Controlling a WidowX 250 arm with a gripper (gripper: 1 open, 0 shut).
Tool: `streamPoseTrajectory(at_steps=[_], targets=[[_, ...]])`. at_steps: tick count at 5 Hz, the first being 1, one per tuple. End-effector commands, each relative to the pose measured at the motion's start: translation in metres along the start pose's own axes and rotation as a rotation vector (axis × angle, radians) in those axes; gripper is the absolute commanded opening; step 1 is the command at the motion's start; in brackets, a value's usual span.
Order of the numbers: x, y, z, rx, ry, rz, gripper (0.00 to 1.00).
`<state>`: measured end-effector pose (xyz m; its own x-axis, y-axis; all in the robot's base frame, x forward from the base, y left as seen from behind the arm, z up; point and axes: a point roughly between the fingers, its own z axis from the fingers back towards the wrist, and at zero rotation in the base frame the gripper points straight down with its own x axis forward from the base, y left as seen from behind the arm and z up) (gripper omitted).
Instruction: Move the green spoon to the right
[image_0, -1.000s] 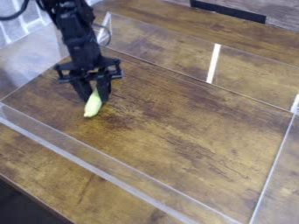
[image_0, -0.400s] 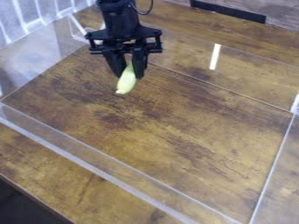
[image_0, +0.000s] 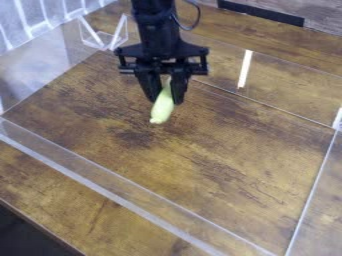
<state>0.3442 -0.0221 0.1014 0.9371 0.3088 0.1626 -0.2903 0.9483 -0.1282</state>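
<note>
The green spoon (image_0: 160, 107) is a small yellow-green, banana-like piece hanging tip-down just above the wooden table. My gripper (image_0: 163, 93) is shut on its upper end, its black fingers (image_0: 148, 88) pointing almost straight down over the middle of the table. The spoon's top is hidden between the fingers, and no silvery tip shows. The dark arm rises from the gripper to the top edge of the view.
A clear plastic wall (image_0: 80, 155) fences in the wooden table (image_0: 227, 150) along the front, left and right. A bright strip of light (image_0: 245, 70) reflects on the wood to the right of the gripper. Pale objects sit at the top left corner.
My gripper has carried the spoon from the left side of the table rightward to the middle, lifting it a little. It stayed shut on the spoon throughout.
</note>
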Motion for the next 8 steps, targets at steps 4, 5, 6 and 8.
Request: streamPoseTrajectory(at_steps=[4, 5, 6, 8], targets=[[-0.018, -0.036, -0.024, 0.0, -0.066, -0.089, 0.0], [-0.018, -0.036, -0.038, 0.012, -0.068, -0.115, 0.0], [-0.016, -0.034, -0.043, 0.027, -0.07, -0.128, 0.0], [-0.008, -0.034, -0.042, 0.025, -0.073, -0.146, 0.0]])
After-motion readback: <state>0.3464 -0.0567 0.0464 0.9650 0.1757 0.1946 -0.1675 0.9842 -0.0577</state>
